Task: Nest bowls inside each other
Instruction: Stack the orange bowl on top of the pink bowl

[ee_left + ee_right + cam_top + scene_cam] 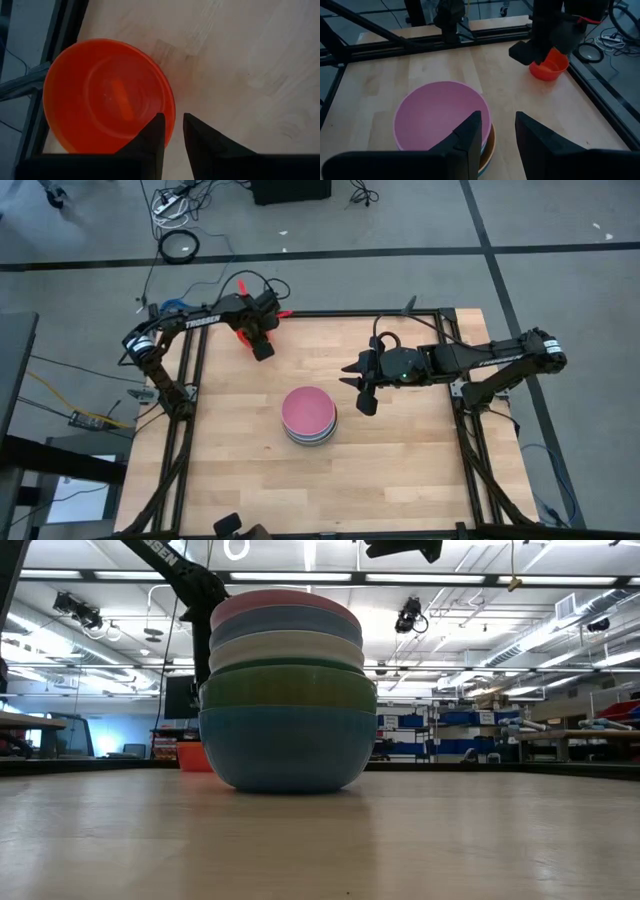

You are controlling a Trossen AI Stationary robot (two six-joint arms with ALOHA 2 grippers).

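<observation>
A small red bowl (107, 95) sits by the table's far left corner, also seen in the right wrist view (550, 66) and low behind the stack (194, 756). My left gripper (173, 126) (262, 347) is part open above its rim. At the table's middle stands a stack of several nested bowls (308, 416) (288, 690) with a pink bowl (440, 115) on top, its bottom bowl resting on the table. My right gripper (498, 131) (365, 394) hangs open in the air just right of the stack, touching nothing. My left gripper is above the red bowl's rim (170, 107) on the side toward the table's middle, gripping nothing. The fingers come steeply from above. The bowl sits level on the table.
A black metal frame (330, 312) runs along the table's far and side edges, close beside the red bowl. Bare wood lies between the red bowl and the stack and across the near half of the table (300, 490).
</observation>
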